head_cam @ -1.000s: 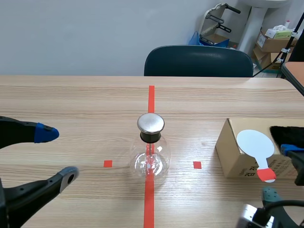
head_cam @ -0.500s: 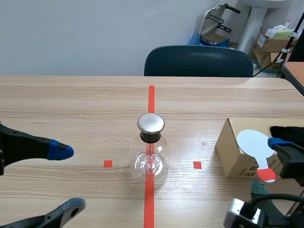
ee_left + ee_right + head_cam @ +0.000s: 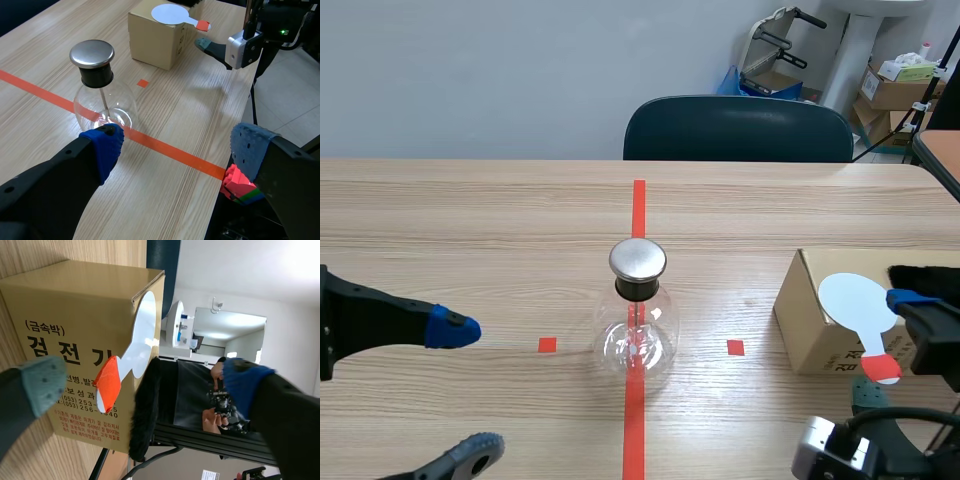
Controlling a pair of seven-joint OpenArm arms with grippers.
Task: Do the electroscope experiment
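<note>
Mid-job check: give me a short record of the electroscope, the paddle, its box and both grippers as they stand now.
electroscope: glass flask, metal cap, upright on the red tape line
cardboard box: to the flask's right, by the right arm
paddle: white disc, red handle, lying on the box, handle past its edge
black fur: on the box beside the paddle
left gripper: open, empty, near the flask
right gripper: open, paddle handle ahead between its fingers, not gripped
</note>
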